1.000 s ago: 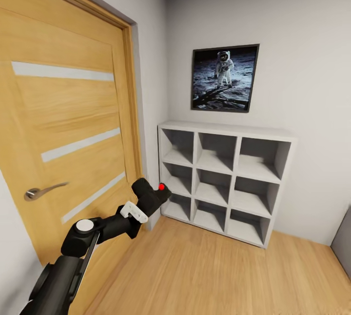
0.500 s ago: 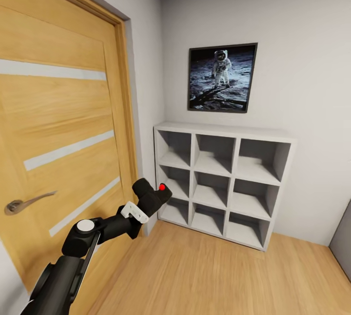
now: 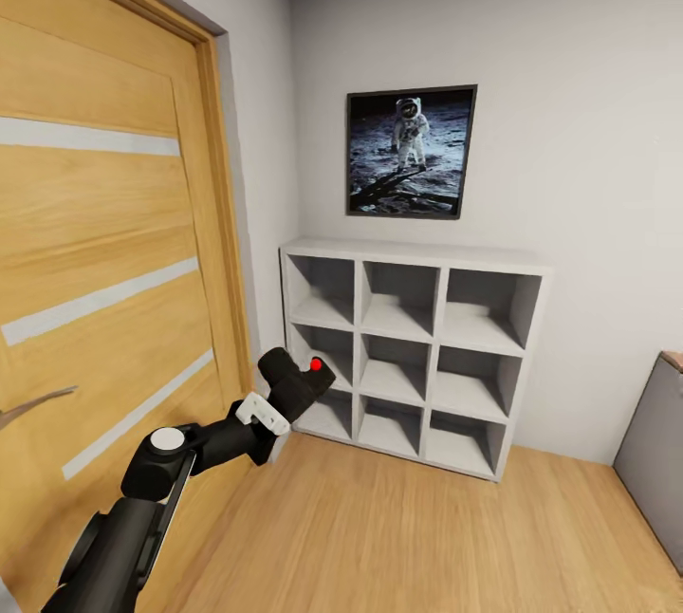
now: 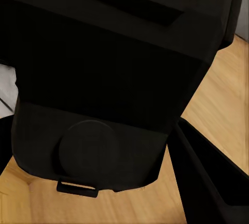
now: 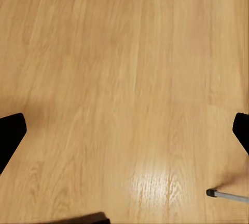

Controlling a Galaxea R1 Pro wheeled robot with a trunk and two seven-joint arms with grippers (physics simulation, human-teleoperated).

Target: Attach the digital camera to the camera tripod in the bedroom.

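Note:
In the head view my left gripper [image 3: 282,401] is shut on the digital camera [image 3: 296,380], a small black box with a round red button on top. I hold it low in front of the door and the shelf. Up close in the left wrist view, the camera's black body [image 4: 104,78] sits between the fingers [image 4: 207,177]. My right gripper [image 5: 126,133] is open over bare wood floor, its black fingertips at the picture's two edges. Near it lies the end of a thin silver leg with a black foot [image 5: 225,195], which fits the camera tripod.
A wooden door [image 3: 95,262] with pale stripes stands close on the left. A white cube shelf [image 3: 408,347] stands against the far wall under a framed astronaut picture [image 3: 410,153]. A grey piece of furniture [image 3: 655,452] shows at the right edge. Light wood floor [image 3: 398,537] lies ahead.
The whole head view has swung to the right: door, shelf and picture sit further left and the grey furniture has come in. My left arm keeps the same pose with the camera.

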